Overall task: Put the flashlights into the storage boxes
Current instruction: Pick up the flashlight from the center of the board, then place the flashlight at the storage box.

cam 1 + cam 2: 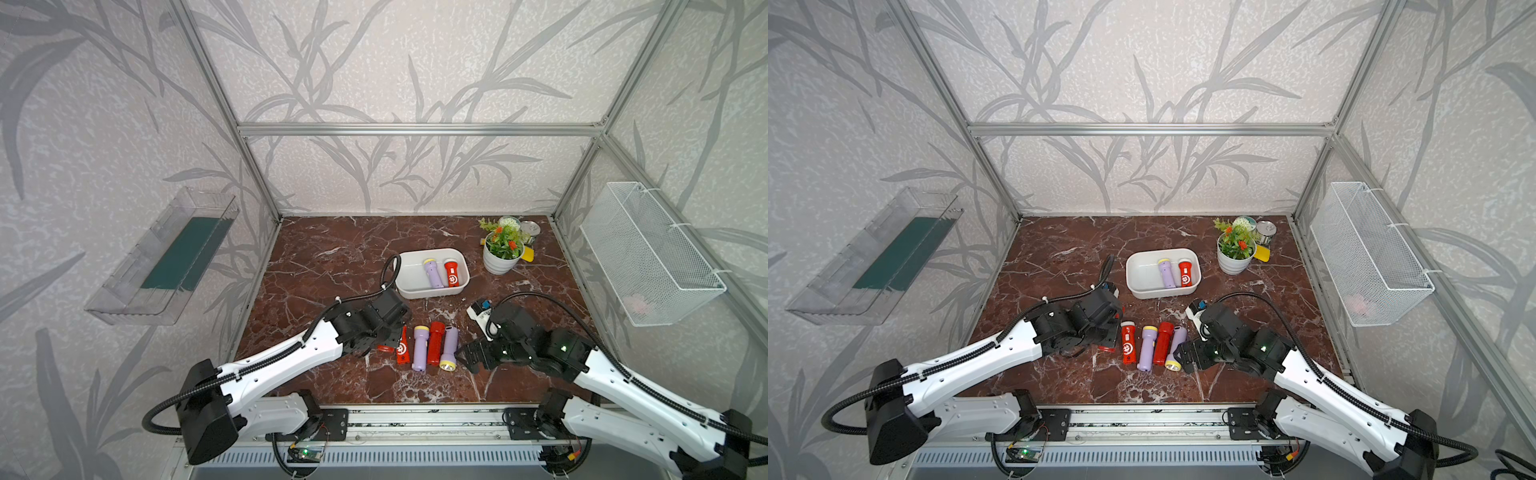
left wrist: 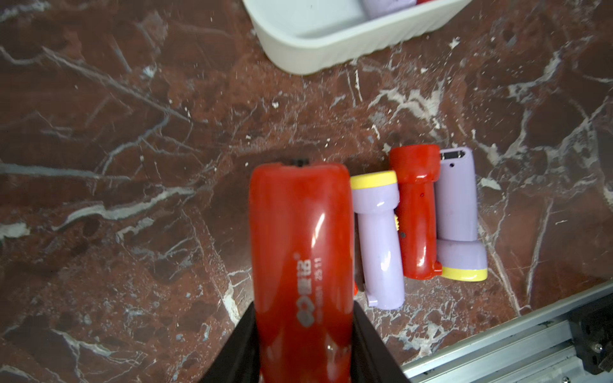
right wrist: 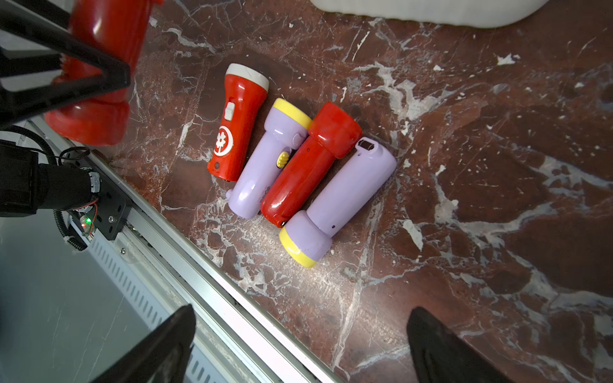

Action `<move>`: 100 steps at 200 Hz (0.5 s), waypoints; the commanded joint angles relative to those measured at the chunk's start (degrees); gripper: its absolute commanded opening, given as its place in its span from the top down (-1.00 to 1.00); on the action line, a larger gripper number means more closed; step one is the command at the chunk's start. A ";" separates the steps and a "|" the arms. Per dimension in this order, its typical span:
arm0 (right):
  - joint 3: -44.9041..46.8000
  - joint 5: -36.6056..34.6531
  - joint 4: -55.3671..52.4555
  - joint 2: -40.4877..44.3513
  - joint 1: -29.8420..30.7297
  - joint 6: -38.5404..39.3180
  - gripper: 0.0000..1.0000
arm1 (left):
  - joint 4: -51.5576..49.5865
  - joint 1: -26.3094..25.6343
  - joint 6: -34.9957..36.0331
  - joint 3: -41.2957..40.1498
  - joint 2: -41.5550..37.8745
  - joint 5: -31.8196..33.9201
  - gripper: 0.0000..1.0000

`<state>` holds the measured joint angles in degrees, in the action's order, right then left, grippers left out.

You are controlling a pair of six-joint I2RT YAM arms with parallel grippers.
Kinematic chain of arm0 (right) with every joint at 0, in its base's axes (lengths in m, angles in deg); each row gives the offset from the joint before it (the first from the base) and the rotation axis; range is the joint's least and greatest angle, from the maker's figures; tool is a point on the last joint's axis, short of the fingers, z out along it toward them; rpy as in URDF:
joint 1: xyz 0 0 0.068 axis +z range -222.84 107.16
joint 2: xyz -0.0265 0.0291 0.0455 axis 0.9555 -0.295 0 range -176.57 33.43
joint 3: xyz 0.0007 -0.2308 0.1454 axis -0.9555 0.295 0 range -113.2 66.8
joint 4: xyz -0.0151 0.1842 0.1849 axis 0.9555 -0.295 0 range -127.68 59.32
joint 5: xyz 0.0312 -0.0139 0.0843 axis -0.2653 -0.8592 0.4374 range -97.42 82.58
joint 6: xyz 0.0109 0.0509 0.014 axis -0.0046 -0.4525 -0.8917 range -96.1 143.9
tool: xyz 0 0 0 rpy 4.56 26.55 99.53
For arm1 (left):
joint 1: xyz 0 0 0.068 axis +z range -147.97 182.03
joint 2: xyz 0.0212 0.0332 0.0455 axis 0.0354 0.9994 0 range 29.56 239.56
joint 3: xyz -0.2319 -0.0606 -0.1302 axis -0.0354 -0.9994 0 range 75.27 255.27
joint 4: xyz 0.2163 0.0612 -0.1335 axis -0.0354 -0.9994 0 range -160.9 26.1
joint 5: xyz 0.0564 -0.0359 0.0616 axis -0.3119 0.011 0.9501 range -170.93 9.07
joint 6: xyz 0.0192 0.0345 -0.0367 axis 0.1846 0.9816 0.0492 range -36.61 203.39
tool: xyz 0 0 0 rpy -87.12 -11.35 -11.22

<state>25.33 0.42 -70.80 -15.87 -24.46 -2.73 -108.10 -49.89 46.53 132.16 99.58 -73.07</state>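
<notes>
My left gripper (image 2: pixel 303 311) is shut on a plain red flashlight (image 2: pixel 300 245), with a black finger on each side of its body. In a top view this gripper (image 1: pixel 386 343) is at the left end of a row of flashlights lying side by side: a red one with a white emblem (image 1: pixel 402 348), a lilac one (image 1: pixel 419 349), a plain red one (image 1: pixel 435 343) and a second lilac one (image 1: pixel 450 347). My right gripper (image 1: pixel 465 353) stands open just right of the row and holds nothing (image 3: pixel 300 318). Behind the row, the white storage box (image 1: pixel 409 291) holds a lilac flashlight (image 1: pixel 433 273) and a red one (image 1: pixel 452 273).
A potted plant (image 1: pixel 503 249), cans (image 1: pixel 530 228) and a yellow item (image 1: pixel 528 254) stand at the back right. A small white device (image 1: pixel 480 309) lies by the right wrist. A wire basket (image 1: pixel 648 253) hangs on the right wall and a clear tray (image 1: pixel 166 257) on the left. An aluminium rail (image 1: pixel 415 411) runs along the front edge.
</notes>
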 commanded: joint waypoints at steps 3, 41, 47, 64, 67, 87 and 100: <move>-2.75 -1.06 -0.86 0.87 0.31 1.14 -0.98 | -1.62 0.68 3.22 4.82 3.03 3.43 0.19; -4.90 -1.12 -2.48 2.99 0.31 1.20 -0.98 | 0.45 2.04 5.78 12.92 11.31 2.94 0.19; -5.25 -1.32 -2.91 3.45 0.31 1.26 -0.98 | 0.72 2.37 6.30 14.29 13.01 2.54 0.19; -6.51 -2.29 -4.68 4.41 0.30 1.62 -0.98 | 1.03 3.67 7.87 18.37 17.66 1.28 0.19; -6.78 -2.43 -5.05 4.53 0.31 1.67 -0.98 | 1.05 3.88 8.15 19.15 18.42 0.90 0.19; -8.21 -2.44 -6.59 5.49 0.27 1.85 -0.98 | 0.78 5.17 9.89 24.64 23.79 -0.70 0.19; -8.69 -2.59 -7.21 6.06 0.31 1.80 -0.98 | 0.45 6.03 10.97 28.03 27.08 -1.75 0.20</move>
<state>18.66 -1.18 -74.87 -11.19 -24.44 -1.68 -107.16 -45.30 54.38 154.49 122.55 -73.40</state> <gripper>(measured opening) 0.992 0.405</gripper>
